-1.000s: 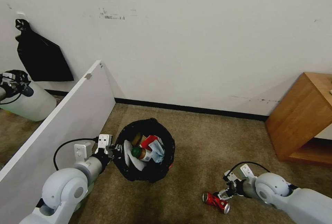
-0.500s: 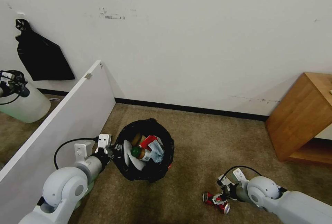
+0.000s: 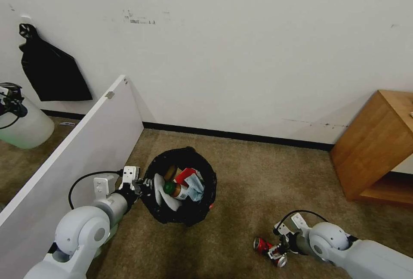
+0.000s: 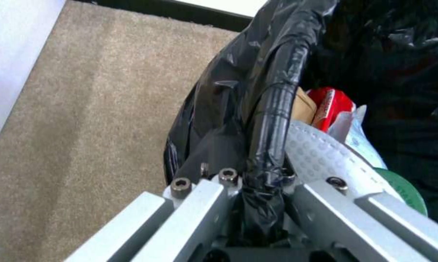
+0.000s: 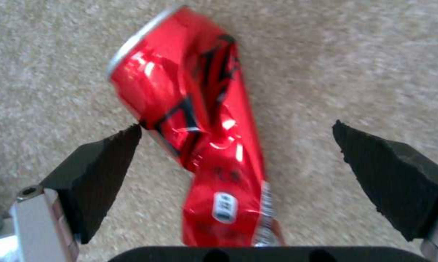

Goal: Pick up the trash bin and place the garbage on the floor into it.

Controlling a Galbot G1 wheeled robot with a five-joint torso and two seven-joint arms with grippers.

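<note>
The trash bin, red under a crinkly black bag, stands on the floor with a white slipper, a bottle, a red carton and a blue mask inside. My left gripper is shut on its near-left rim; the left wrist view shows the bag-wrapped rim pinched between the jaws. The crushed red can lies on the carpet between the pads of my open right gripper, low over the can in the head view, where the gripper straddles it.
A white board leans close on the left of the bin. A wooden cabinet stands at the right by the wall. A flat black bag hangs on the wall and a pale bucket sits far left. Open carpet lies between bin and can.
My right gripper has dropped lower and now straddles the can, which has not moved. The bin and left gripper stay put. The pale bucket at far left has drifted further left.
</note>
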